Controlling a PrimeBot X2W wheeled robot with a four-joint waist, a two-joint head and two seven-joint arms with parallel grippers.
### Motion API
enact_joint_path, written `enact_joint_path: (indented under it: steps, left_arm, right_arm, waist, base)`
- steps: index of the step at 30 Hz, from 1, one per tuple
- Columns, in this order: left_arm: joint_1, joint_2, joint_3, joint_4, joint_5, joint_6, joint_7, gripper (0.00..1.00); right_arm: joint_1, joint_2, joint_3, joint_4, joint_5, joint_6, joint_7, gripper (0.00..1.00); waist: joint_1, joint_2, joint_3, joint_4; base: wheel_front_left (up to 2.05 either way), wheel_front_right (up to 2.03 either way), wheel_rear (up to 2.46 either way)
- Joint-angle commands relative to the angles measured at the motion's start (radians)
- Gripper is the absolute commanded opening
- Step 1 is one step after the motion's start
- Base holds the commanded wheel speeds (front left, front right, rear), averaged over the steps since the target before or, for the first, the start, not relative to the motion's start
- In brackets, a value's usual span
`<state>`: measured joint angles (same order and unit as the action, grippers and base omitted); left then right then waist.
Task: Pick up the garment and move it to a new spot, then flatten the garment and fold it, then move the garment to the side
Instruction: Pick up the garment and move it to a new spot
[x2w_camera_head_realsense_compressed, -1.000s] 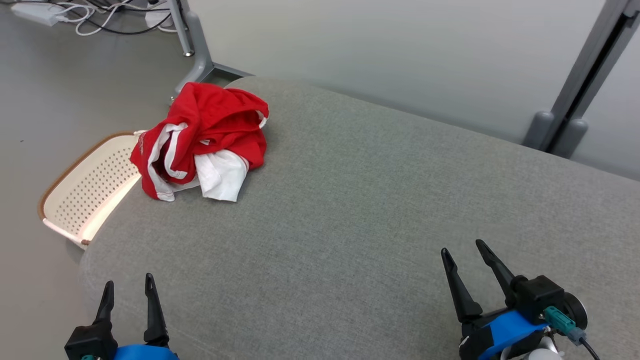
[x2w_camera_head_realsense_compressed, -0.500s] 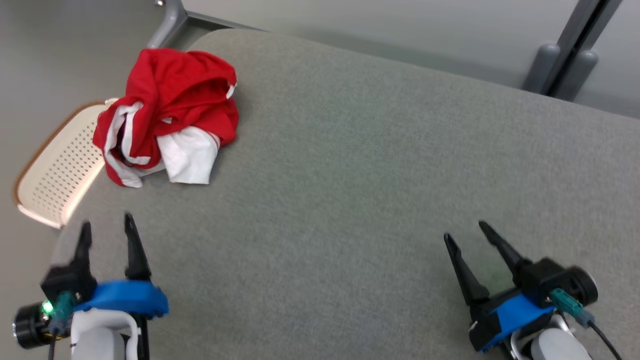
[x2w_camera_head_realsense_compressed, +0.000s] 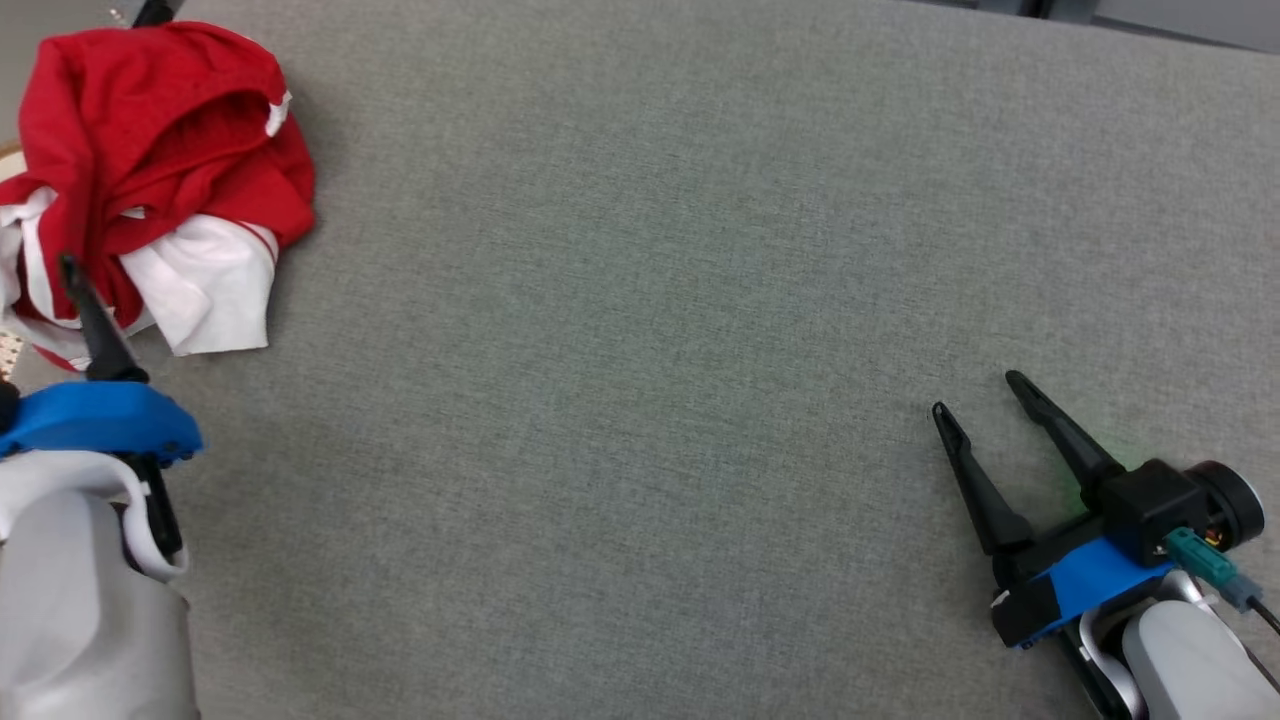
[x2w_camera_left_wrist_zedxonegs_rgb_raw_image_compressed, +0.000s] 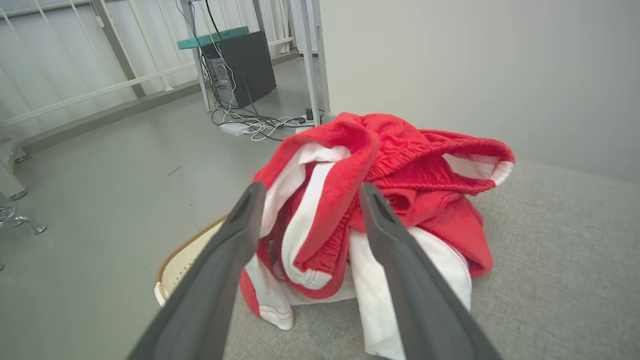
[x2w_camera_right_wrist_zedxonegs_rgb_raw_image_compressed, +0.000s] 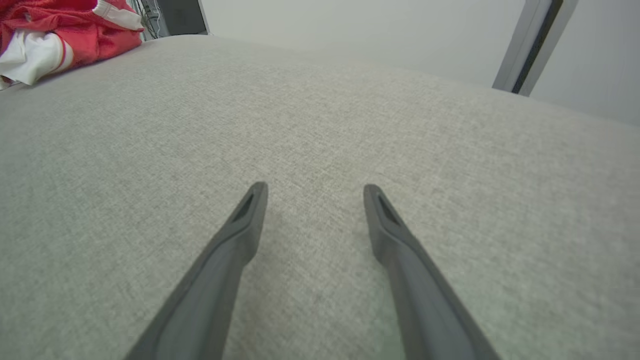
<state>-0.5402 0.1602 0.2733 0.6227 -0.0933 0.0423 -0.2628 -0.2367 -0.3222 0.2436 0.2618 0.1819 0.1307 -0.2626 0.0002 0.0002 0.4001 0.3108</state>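
My left hand (x2w_camera_left_wrist_zedxonegs_rgb_raw_image_compressed: 311, 190), its two long dark fingers spread wide and holding nothing, hangs just short of the crumpled garment (x2w_camera_left_wrist_zedxonegs_rgb_raw_image_compressed: 400, 165), which fills the centre of the left wrist view and sits at the upper left of the head view. The garment lies in a heap on the rim of the grey fabric-covered surface (x2w_camera_head_realsense_compressed: 640, 300), with a cream basket (x2w_camera_left_wrist_zedxonegs_rgb_raw_image_compressed: 185, 255) on the floor just past it.

It is a soft red knit with a gathered elastic band, white panels and stitched hems, bunched into loose overlapping folds. The surface is a tight, matte woven cloth over padding, rounded at its edges. The basket looks like perforated plastic with a brown rim.

My right hand (x2w_camera_head_realsense_compressed: 978, 394), fingers also apart and empty, rests low over bare cloth at the lower right of the head view, well apart from the heap.

The risks, as I judge them: closing on a single outer fold would let the rest unroll and trail over the edge toward the basket; a fingertip could catch in the elastic band; reaching too low could drive the tips into the padding.
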Motion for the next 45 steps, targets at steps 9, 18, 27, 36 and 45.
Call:
enact_joint_path:
  steps: [9,18,27,36,45]
  left_arm:
    - [-0.107,0.083,0.024,0.133,0.005,0.000,-0.003,1.00]
    - [-0.172,0.106,0.040,0.202,-0.004,0.022,-0.003,0.00]
    - [-0.194,0.074,-0.014,0.058,0.020,-0.032,-0.003,0.00]
    - [-0.254,0.008,-0.187,-0.081,0.099,-0.108,-0.003,0.00]
    - [-0.259,-0.098,-0.363,-0.142,0.052,-0.151,-0.003,0.00]
  right_arm:
    - [-0.015,-0.048,-0.010,-0.008,0.018,0.000,0.000,1.00]
    - [-0.014,-0.039,-0.021,-0.004,0.027,-0.001,0.003,1.00]
    - [-0.011,0.007,-0.036,0.011,0.030,0.000,-0.001,1.00]
    - [-0.012,0.099,-0.036,0.036,0.037,0.000,-0.002,1.00]
    - [0.016,0.166,-0.061,0.058,0.037,0.000,-0.002,1.00]
  waist:
    - [-0.0002,-0.0002,0.071,-0.054]
    - [-0.0002,-0.0002,0.090,-0.080]
    - [-0.0002,-0.0002,0.024,-0.097]
    - [-0.0002,-0.0002,-0.085,-0.198]
    - [-0.0002,-0.0002,-0.147,-0.339]
  base:
    - [0.00,0.00,0.00]
    - [0.00,0.00,0.00]
    - [0.00,0.00,0.00]
    - [0.00,0.00,0.00]
    - [0.00,0.00,0.00]
